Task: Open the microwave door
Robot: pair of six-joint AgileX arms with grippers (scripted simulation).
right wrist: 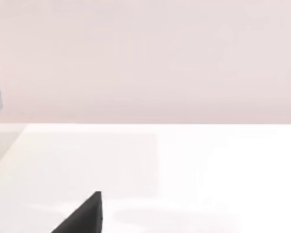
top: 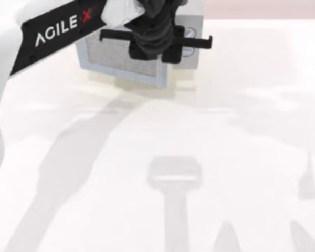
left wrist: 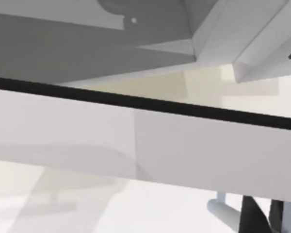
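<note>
Microwave door (top: 121,58) stiff, light, swings on hinge; we judge handle edge under our left jaws (top: 170,50) best hold. Jaws' gap: cannot tell. Right arm parked.

Strong, even light washes the white surface (top: 241,131) almost to glare in the top view. Soft-edged grey shadows of both arms stretch across it in front of the microwave (top: 191,44), and a faint yellowish tint lies just under the microwave door (top: 121,58). In the left wrist view the door's underside is shaded grey. The right wrist view is pale and low in contrast.
</note>
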